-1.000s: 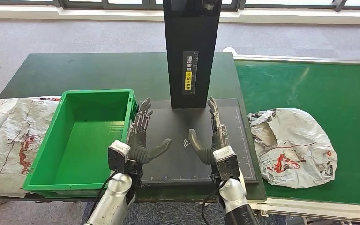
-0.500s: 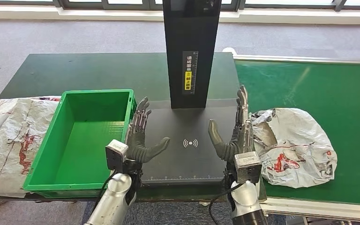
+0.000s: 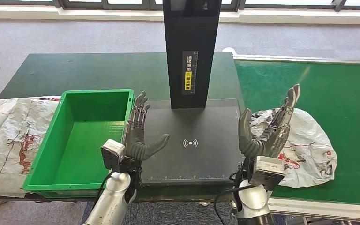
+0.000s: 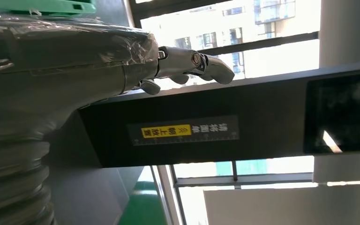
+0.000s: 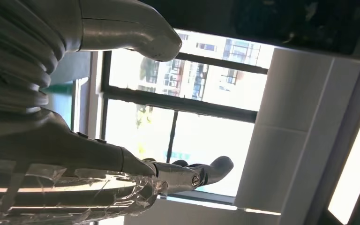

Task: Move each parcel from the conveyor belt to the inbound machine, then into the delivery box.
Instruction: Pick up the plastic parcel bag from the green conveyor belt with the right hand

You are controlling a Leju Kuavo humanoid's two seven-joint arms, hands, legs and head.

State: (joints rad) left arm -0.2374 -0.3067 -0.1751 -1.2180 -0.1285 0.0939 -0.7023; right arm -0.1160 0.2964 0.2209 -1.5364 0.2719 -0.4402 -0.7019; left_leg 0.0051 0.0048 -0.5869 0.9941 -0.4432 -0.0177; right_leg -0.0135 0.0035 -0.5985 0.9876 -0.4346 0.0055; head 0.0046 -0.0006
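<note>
Grey carpet (image 3: 75, 35) and a window wall lie behind a dark green table (image 3: 89, 70) with a bright green belt (image 3: 328, 84) butted against its right side.

Nearest, both arms rise from below. The left hand (image 3: 138, 136) is raised over the left edge of the scanner pad (image 3: 192, 140), just beside the box (image 3: 82, 138); its fingers are straight and spread, thumb out to the right, holding nothing. The right hand (image 3: 267, 126) is raised at the seam between pad and belt, in front of the near-left part of a parcel (image 3: 304, 140); its fingers are spread and lean toward the right, thumb up on the left, nothing held. Whether it touches the parcel cannot be told.

That parcel, a crumpled white bag with red print, lies on the belt close to the pad's right edge. A second bag (image 3: 11, 136) lies on the table's left end, against the outer left wall of the green box, which holds nothing.

Farther back, a black column (image 3: 192, 51) stands upright on the pad's far edge, bearing a label with a yellow patch (image 3: 189, 72).
</note>
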